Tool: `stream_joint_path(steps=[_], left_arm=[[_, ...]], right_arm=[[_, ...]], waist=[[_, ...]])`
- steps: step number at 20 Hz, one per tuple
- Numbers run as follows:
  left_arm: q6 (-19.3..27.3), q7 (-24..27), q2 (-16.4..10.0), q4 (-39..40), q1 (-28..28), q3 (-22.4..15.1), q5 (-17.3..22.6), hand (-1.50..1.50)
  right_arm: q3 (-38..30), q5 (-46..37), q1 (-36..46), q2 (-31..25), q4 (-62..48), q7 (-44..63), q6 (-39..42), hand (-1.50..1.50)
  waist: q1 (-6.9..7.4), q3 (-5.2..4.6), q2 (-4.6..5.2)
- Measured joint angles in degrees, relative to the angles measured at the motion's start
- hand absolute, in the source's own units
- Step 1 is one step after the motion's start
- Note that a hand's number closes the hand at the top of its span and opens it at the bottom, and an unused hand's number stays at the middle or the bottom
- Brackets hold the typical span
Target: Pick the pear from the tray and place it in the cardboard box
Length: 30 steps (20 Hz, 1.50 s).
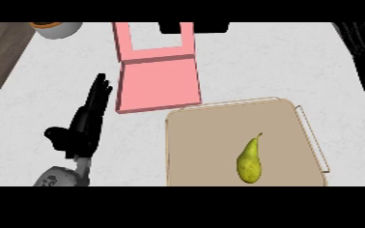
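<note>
The left hand [84,123] is seen at the lower left of the head view. It is held open, with the fingers [100,91] stretched straight toward the far side and the thumb [55,135] spread out leftward. Nothing is held in it. The grey forearm [61,178] is seen entering from the lower edge beneath it.

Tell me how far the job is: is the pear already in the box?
Nothing looks done yet: the pear lies on the tray, apart from the pink box. The left robot hand rests open at the view's left and holds nothing; the right robot hand is not in view. Grasping, carrying and placing it in the box all remain.
</note>
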<state>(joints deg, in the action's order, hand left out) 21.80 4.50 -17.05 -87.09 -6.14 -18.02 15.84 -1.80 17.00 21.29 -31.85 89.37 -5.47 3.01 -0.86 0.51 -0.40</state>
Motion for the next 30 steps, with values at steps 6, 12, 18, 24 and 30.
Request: stream_joint_path(steps=[6,12,18,24,30], left_arm=[[-0.17,-1.75,-6.72,2.00,1.85,1.99,-4.38,0.00],[-0.13,-3.11,-9.98,3.60,4.21,2.49,-6.03,0.00],[-0.59,-4.47,-10.86,1.92,6.03,2.50,-7.12,0.00],[-1.39,-6.25,-11.68,1.46,5.14,3.10,-7.15,0.00],[-1.74,-6.84,-11.88,0.91,4.81,2.97,-7.62,0.00]], right_arm=[[1.48,-7.02,-2.22,7.97,3.54,3.35,-14.60,-1.50],[1.47,-21.04,-11.66,11.24,-0.86,8.51,-32.96,-1.50],[8.72,-33.38,-23.29,17.12,7.32,12.28,-43.59,-1.50],[14.45,-45.99,-28.57,9.20,11.46,27.24,-35.39,-1.50],[19.72,-48.28,-29.60,1.58,18.21,44.76,-17.44,-1.50]], waist=[[0.84,-0.42,0.09],[-0.61,-0.70,0.37],[-0.04,-0.62,0.16],[0.18,-0.83,0.20],[0.83,-0.93,0.26]])
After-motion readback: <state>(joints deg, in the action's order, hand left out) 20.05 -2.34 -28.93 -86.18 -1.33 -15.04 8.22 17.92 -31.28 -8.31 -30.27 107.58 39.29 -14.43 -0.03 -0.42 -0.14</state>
